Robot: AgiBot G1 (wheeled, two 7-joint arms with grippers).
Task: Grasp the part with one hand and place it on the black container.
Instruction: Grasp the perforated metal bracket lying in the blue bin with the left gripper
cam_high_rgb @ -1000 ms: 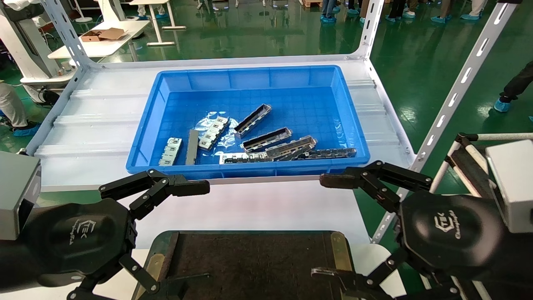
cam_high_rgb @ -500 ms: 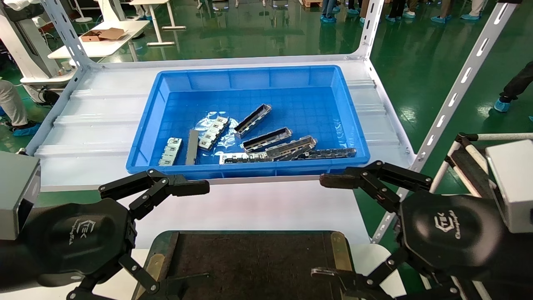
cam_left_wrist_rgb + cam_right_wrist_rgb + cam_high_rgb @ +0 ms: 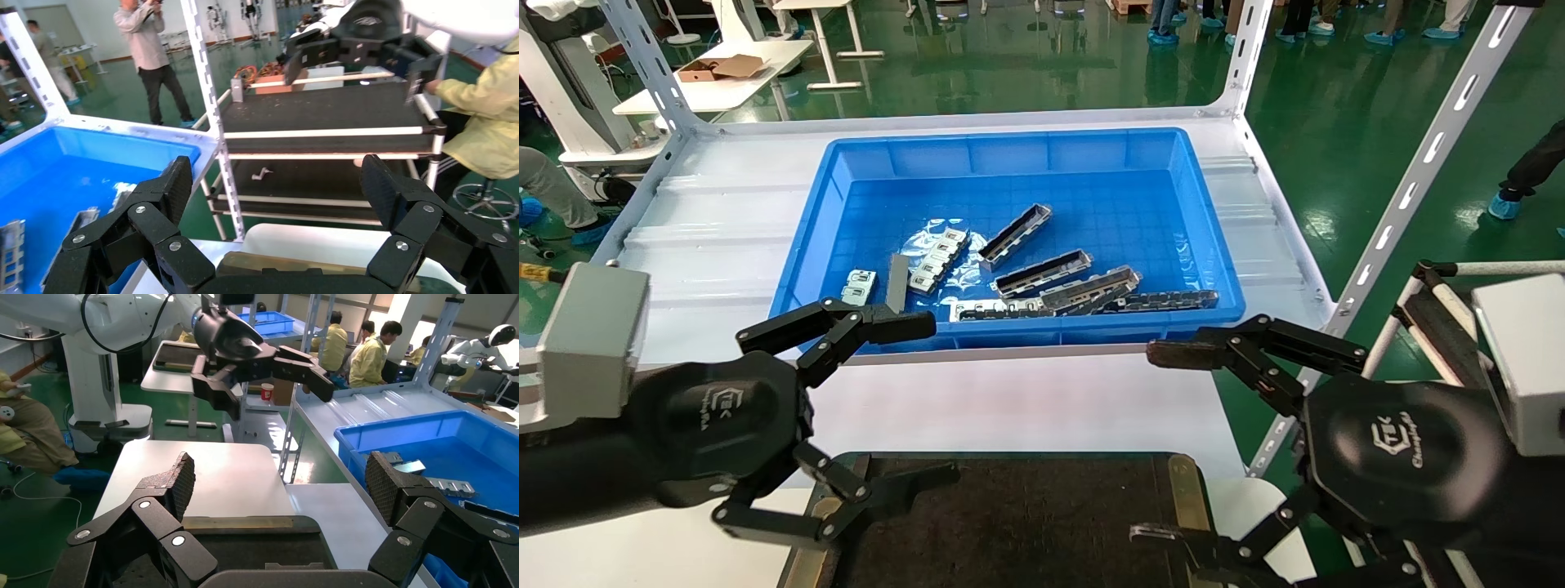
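The left gripper (image 3: 928, 400) hangs over the near rim of the blue bin (image 3: 1209, 237), palm toward the camera, its fingers (image 3: 903, 325) spread wide and empty; one tip overlaps the bin's front wall, the other lies above the black container (image 3: 1026, 523). Against half a second earlier, this arm has moved forward and to the right, so its upper finger now covers part of the short silver ribbed piece (image 3: 856, 286) at the bin's left. The right gripper (image 3: 1160, 445) is unchanged, parked at the bench's right edge, fingers wide apart and holding nothing. The part (image 3: 1042, 273) lies untouched among similar strips on the bin floor, with the toothed black strip (image 3: 1169, 300) just nearer the bin's front.
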